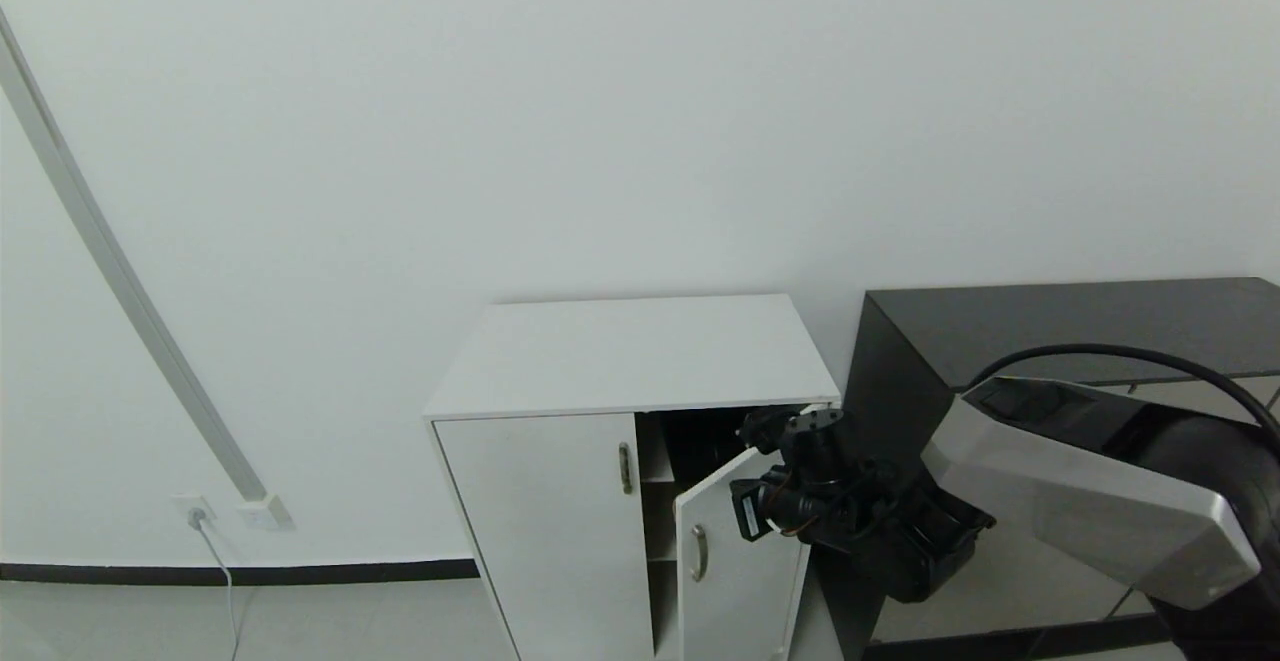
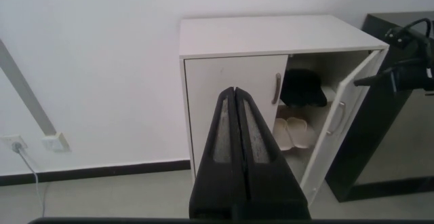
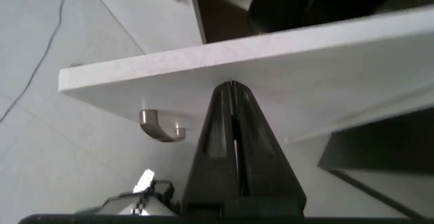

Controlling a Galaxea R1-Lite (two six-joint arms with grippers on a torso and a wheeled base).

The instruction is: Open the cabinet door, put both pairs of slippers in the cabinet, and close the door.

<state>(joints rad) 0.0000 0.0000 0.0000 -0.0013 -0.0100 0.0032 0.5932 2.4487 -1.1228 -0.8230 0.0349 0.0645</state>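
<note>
Slippers (image 2: 293, 132), a pale pair, lay inside cabinet (image 1: 620, 351) at lower centre of head view, w/ a dark shape (image 2: 303, 87) on the shelf above, poss. the 2nd pair. Its right door (image 1: 740, 561) stood part open, hinge at frame-right, handle (image 1: 699, 552) edge out toward camera. Closest was the right gripper (image 1: 762, 429), fingers pressed together at door's top edge; left gripper (image 2: 235, 98), fingers also together, hung well back, so closing prob. meant pushing door's front face toward cabinet.

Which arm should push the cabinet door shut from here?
Right. The right end effector sits against the top edge of the half-open door, fingers together, so a short push would likely swing it closed. The left end effector hangs well back from the cabinet, facing its front.
</note>
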